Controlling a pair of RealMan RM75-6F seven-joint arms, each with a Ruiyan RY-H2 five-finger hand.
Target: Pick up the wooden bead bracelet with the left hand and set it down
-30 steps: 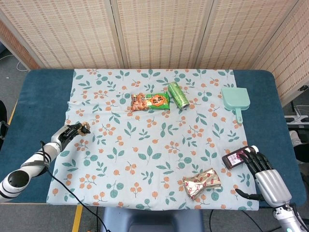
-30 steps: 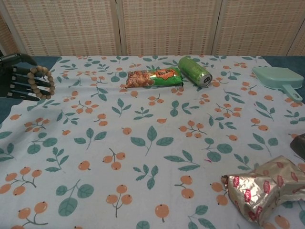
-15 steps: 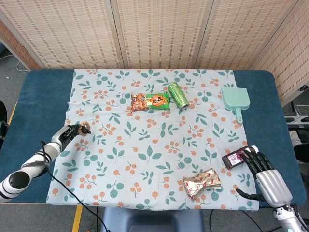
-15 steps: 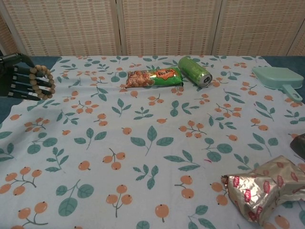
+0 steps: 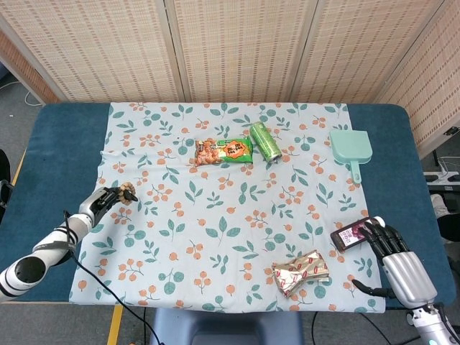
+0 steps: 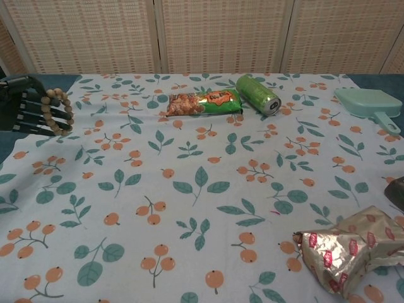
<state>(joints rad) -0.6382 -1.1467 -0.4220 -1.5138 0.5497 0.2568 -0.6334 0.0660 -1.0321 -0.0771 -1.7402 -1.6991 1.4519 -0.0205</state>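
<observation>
Wooden beads of the bracelet (image 6: pixel 57 112) hang looped over the dark fingers (image 6: pixel 35 118) of the left hand (image 6: pixel 28 110), at the far left edge of the patterned tablecloth (image 6: pixel 202 189). The hand grips the bracelet by threading the fingers through the ring rather than by pinching it — a hold that suits a loose string of beads, which would otherwise sag or slip. In the head view the same hand (image 5: pixel 108 198) sits low over the left border of the cloth with the bracelet (image 5: pixel 127 191) at its fingertips. Whether the beads touch the cloth cannot be determined from either view.

Judged against the task, the pick-up is complete and the set-down is still to come. Release will likely require the fingers to straighten and draw back out of the loop; a bead catching on a fingertip is the main risk.

The right hand (image 5: pixel 392 248) rests at the right edge of the cloth, well apart from the work, with its fingertips at a dark maroon packet (image 5: pixel 348 235). It does not hold that packet.

Other items lie clear of the left hand — a snack bag (image 6: pixel 203 102) just beside a green can (image 6: pixel 257 95), a mint dustpan (image 6: pixel 368 104), and a crumpled foil wrapper (image 6: pixel 347 249).
</observation>
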